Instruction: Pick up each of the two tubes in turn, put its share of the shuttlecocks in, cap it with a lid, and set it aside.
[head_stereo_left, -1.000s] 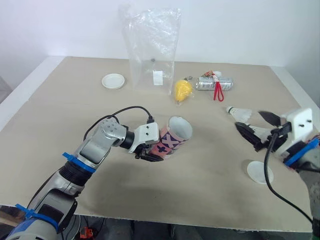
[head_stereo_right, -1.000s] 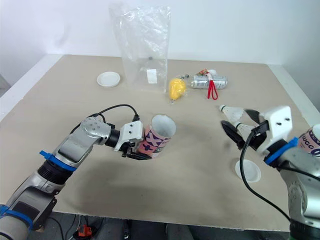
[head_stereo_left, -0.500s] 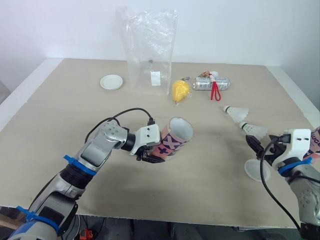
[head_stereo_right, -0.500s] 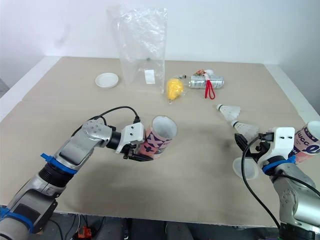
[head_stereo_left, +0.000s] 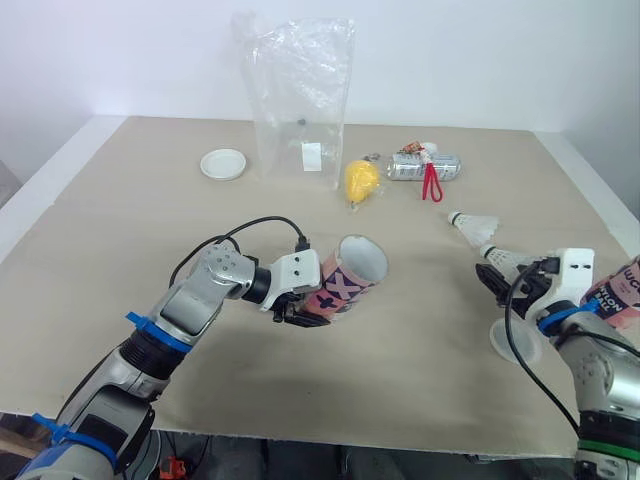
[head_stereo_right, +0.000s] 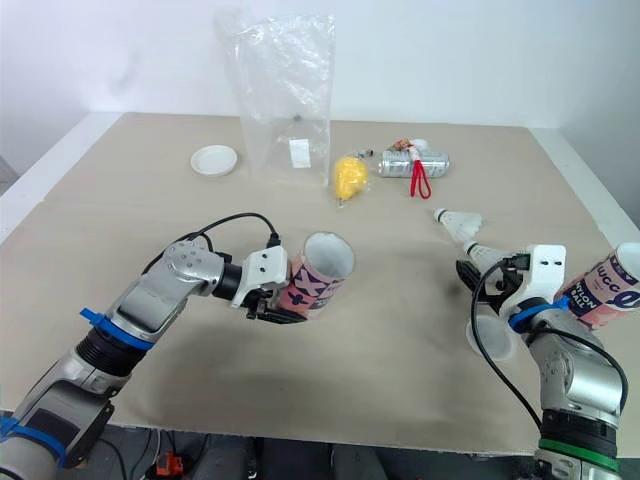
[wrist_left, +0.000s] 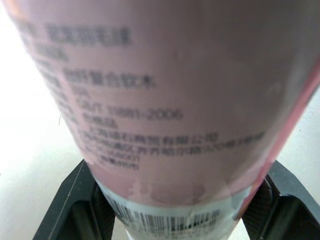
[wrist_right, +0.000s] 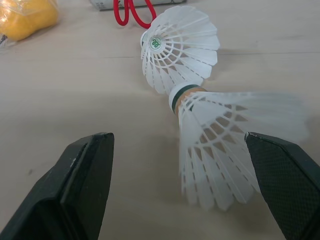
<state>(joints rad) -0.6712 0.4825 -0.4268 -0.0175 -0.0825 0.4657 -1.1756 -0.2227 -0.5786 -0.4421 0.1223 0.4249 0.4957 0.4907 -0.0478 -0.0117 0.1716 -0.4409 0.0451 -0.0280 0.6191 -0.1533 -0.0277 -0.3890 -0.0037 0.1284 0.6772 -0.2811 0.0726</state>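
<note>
Left hand (head_stereo_left: 298, 312) pinching the base of the pink tube (head_stereo_left: 345, 280) at mid-tabletop, tube tilted, open mouth toward the right. Broad bare tabletop (head_stereo_left: 120, 230) to its left and down to the near edge. Right hand (wrist_right: 175, 135) spread wide near the right edge, fingers either side of the nearer shuttlecock (wrist_right: 225, 150); farther shuttlecock (wrist_right: 180, 47) touching it, nose to skirt. Second tube (head_stereo_left: 622, 290) beside the right wrist, cut off by the frame. White lid (head_stereo_left: 512, 345) partly hidden under that arm. Another lid (head_stereo_left: 223, 163), plastic bag (head_stereo_left: 300, 95), yellow pouch (head_stereo_left: 364, 180) and can (head_stereo_left: 425, 166) along the far side.
</note>
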